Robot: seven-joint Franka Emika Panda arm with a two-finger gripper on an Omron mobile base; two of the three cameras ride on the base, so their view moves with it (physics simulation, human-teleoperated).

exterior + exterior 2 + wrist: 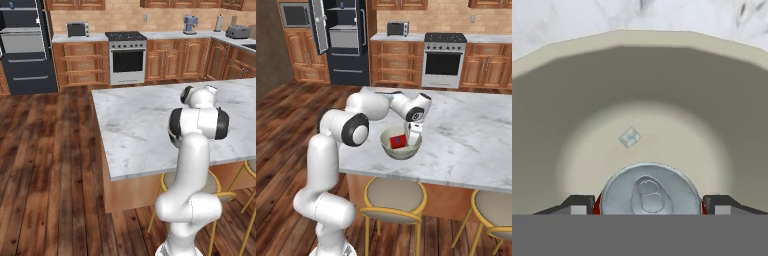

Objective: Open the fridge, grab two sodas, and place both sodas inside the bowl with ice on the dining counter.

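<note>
One red soda (398, 141), one bowl (387, 147)

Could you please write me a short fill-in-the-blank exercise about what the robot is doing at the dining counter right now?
1. The red soda can with the silver top sits inside the pale beige ____.
2. The gripper has one dark finger on each ____ of the can.
3. The black fridge at the back has a door standing ____.
4. The bowl rests on the white marbled ____.

Missing words: bowl; side; open; counter

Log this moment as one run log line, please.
phase: placing red soda in bowl | gripper: straddling can | fridge: open | blue soda: pending
</note>
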